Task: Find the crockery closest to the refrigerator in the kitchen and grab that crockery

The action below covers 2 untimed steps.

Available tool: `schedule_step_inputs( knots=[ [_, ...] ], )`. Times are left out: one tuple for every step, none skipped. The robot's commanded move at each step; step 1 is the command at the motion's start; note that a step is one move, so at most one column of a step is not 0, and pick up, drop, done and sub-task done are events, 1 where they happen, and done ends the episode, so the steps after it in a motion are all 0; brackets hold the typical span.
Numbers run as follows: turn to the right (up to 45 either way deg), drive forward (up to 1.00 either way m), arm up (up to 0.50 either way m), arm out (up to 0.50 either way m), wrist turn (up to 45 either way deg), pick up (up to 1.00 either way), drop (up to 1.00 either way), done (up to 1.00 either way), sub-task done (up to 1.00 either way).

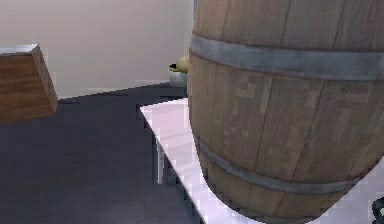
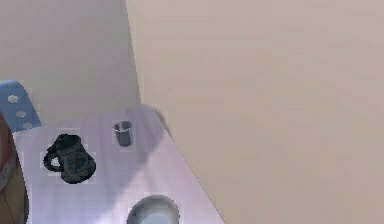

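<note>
Close ahead, barrel (image 1: 290,100), white table (image 1: 170,128), grey cup (image 2: 124,132)

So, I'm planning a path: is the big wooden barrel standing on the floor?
No, the barrel stands on the white table, whose top shows under and beside its base.

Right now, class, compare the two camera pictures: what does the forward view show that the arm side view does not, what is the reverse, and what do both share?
Forward view: a brown wooden box at the left, a yellow-green thing behind the barrel, and dark floor.
Arm side view: a dark rounded object, a small grey cup and a white round dish at the bottom edge.
Both: a big wooden barrel, a pale tabletop and a plain wall.
</note>
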Motion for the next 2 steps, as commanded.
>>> schedule_step_inputs(
  knots=[
    [0.0, 0.0, 0.5, 0.0, 0.0, 0.0, 0.0, 0.0, 0.0],
    [0.0, 0.0, 0.38, 0.0, 0.0, 0.0, 0.0, 0.0, 0.0]
  ],
)
